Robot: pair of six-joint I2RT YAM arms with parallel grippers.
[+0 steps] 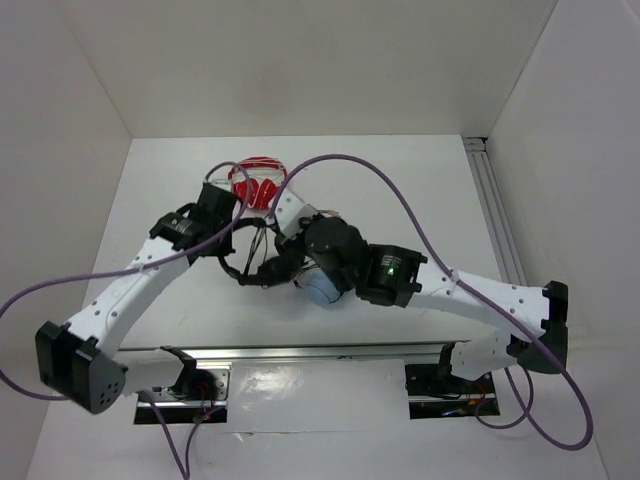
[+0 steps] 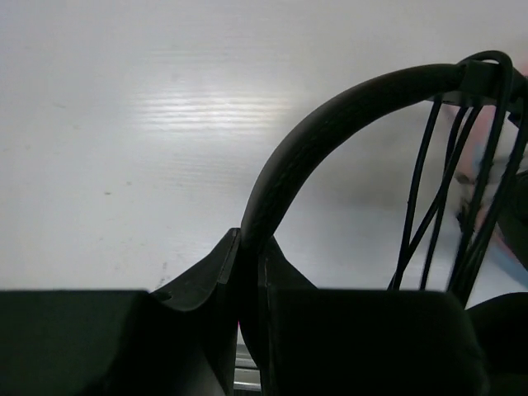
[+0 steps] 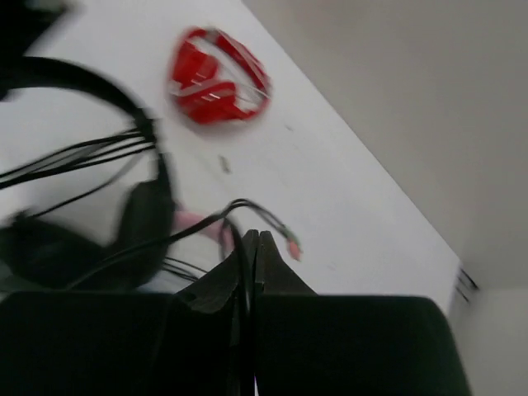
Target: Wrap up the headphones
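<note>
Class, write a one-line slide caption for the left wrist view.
Left gripper shut on the band of the headphones, cable strands draped over it, above the white table.

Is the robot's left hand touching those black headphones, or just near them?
Touching. In the left wrist view, the left hand pinches the headphones by their band, no gap.

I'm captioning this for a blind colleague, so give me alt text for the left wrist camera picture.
The left gripper is shut on the curved band of the black headphones, which arches up to the right. Strands of thin black cable hang from the band at the right, above a white table.
</note>
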